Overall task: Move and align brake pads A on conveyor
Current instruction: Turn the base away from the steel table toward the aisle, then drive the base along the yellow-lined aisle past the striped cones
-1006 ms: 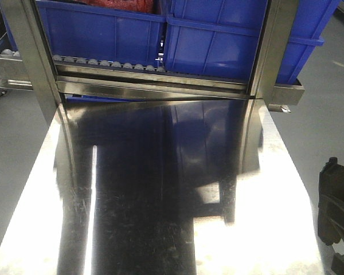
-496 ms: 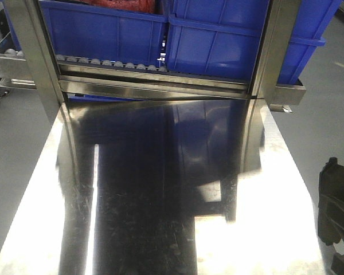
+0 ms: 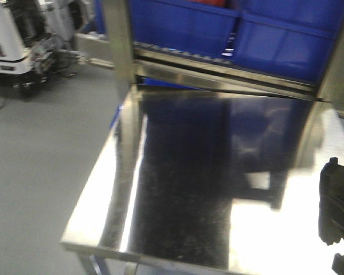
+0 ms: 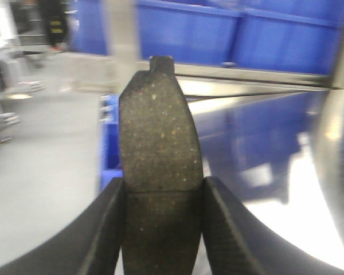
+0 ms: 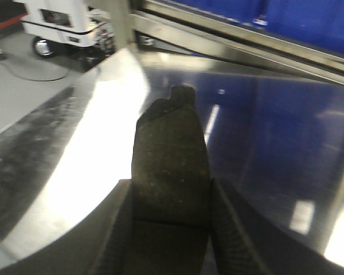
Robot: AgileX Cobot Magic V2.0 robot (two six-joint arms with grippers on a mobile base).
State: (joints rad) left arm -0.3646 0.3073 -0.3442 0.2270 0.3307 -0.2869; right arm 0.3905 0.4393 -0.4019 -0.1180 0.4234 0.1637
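Near: left gripper [image 4: 163, 189] pinches a dark brake pad [image 4: 159, 132] upright, bottom centre of its view. Right gripper [image 5: 171, 192] clamps a second pad [image 5: 171, 154] likewise. Beyond both: shiny steel table [image 3: 178, 172]. Farthest: blue bins [image 3: 286, 40] along frame top.
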